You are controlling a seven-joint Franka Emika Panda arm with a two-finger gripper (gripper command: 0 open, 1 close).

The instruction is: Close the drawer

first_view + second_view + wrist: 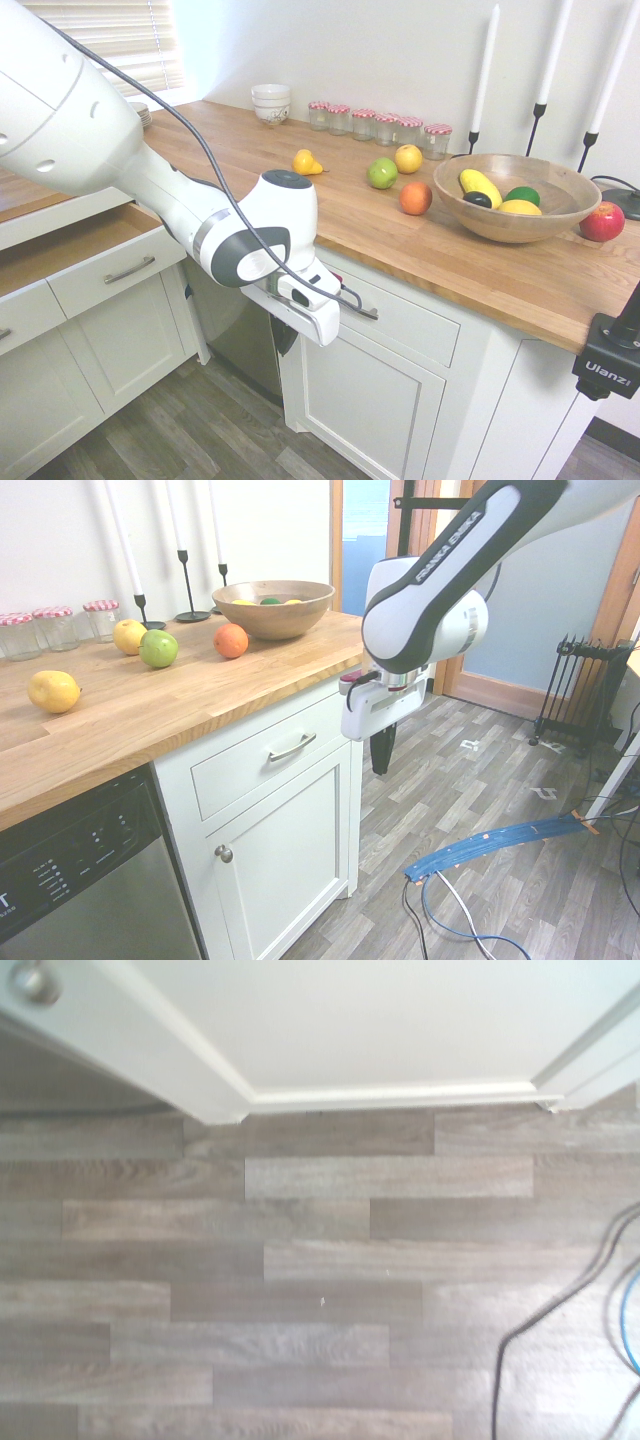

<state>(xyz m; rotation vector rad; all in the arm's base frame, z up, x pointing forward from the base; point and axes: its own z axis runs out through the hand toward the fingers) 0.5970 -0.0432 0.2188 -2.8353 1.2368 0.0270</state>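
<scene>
The drawer, flat white front with a slim silver bar handle, sits flush under the wood countertop, just beside the pincer, whose dark fingers hang together, empty, pointing at grey plank flooring. Beyond it, another white drawer stands pulled out.

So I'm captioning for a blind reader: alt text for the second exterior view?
A white robot arm's shut gripper hangs pointing down beside a closed white drawer under a wooden counter, which holds loose fruit, a fruit bowl and jars.
</scene>
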